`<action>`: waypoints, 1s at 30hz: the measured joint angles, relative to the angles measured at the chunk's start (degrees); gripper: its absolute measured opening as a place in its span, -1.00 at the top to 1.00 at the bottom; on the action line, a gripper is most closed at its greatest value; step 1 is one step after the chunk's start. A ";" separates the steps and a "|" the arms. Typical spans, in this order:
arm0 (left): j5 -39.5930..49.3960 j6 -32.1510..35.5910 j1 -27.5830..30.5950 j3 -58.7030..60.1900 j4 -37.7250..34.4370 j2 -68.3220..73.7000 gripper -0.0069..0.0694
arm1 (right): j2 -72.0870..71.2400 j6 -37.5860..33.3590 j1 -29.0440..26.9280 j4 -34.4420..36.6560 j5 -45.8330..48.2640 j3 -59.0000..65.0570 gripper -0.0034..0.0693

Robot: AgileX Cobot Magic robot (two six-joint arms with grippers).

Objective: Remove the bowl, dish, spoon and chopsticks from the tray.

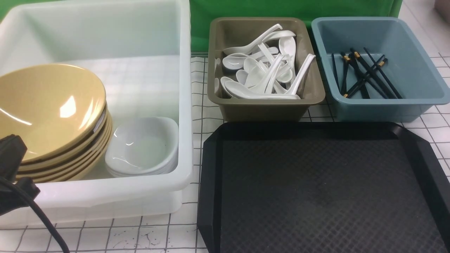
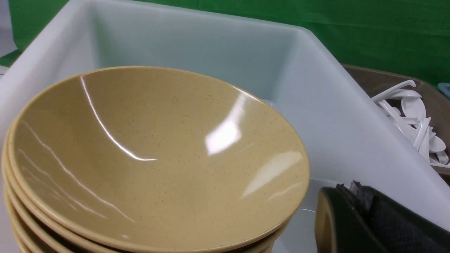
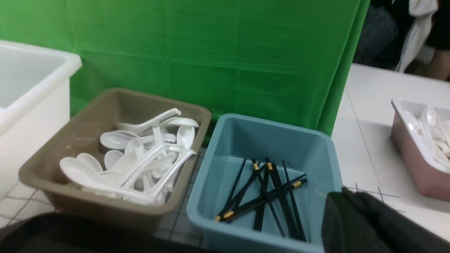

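Sitting bare, black diamond-textured plastic tray [image 1: 316,189] fills lower right; left gripper [image 1: 12,175] lower left, jaw state unclear; right unseen.

We take this for a staged test bench laid out as a canteen dish-return station. A green cloth backdrop [image 3: 211,52] hangs straight behind the olive bin [image 1: 263,102], which holds a heap of white spoons [image 1: 263,70]. Just beside that bin stand a blue bin [image 1: 379,105] of black chopsticks [image 1: 365,75] and a white tub [image 1: 105,189] of stacked yellow bowls [image 1: 45,109], all on a counter [image 1: 140,232] marked with a drawn grid.
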 joint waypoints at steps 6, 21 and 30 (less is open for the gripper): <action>0.02 0.00 0.00 0.00 -0.02 0.00 0.83 | -11.49 0.65 0.00 0.12 -5.54 19.51 0.81; 0.14 0.00 0.00 0.00 -0.10 0.00 0.83 | -22.41 5.44 -0.37 -7.96 2.66 30.45 0.81; 0.34 -0.18 0.00 0.00 -0.15 0.00 0.83 | -31.51 4.65 -5.99 0.18 -9.32 40.18 0.81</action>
